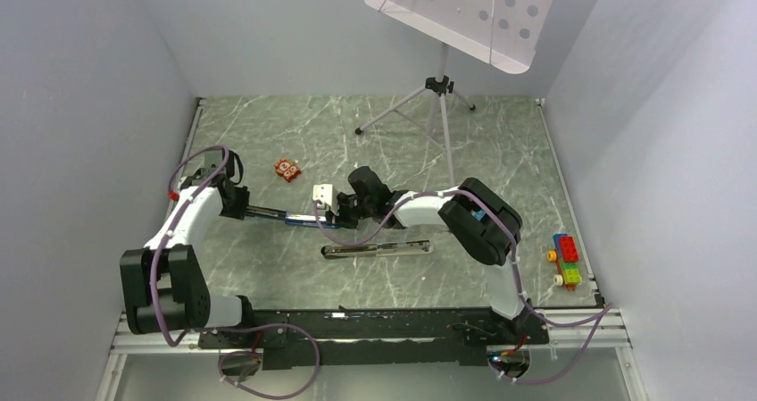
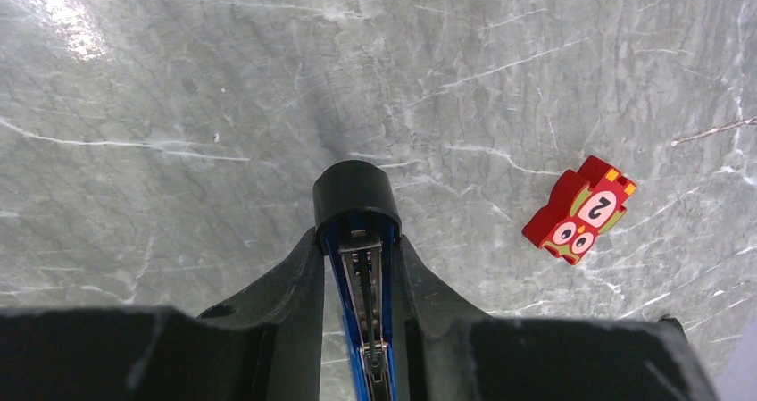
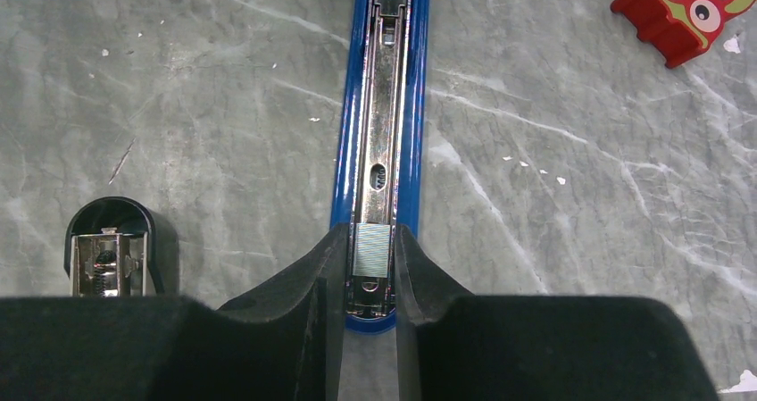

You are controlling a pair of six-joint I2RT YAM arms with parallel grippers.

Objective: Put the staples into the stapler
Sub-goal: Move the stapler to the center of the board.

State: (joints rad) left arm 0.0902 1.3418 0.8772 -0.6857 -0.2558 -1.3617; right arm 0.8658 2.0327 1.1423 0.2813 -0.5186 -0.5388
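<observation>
Right fingers, black, nearest the lens: drawn in on the staples, a small silver-grey ribbed block lying in the metal channel at the near end of the long blue stapler. They appear to pinch its two sides.

Left fingers are clamped on the same stapler's far end, just behind its round black cap.

From above, both arms sit low over mid-bench. The left forearm stretches rightward, and the right arm bends back leftward.

Grey marbled bench is walled left, back and right; the widest open stretch lies behind the arms.

- Second stapler, silver and black: just nearer the bases.
- Red owl brick: behind the arms.
- Stacked coloured bricks: near the right edge.
- Tripod stand: at the back.
</observation>
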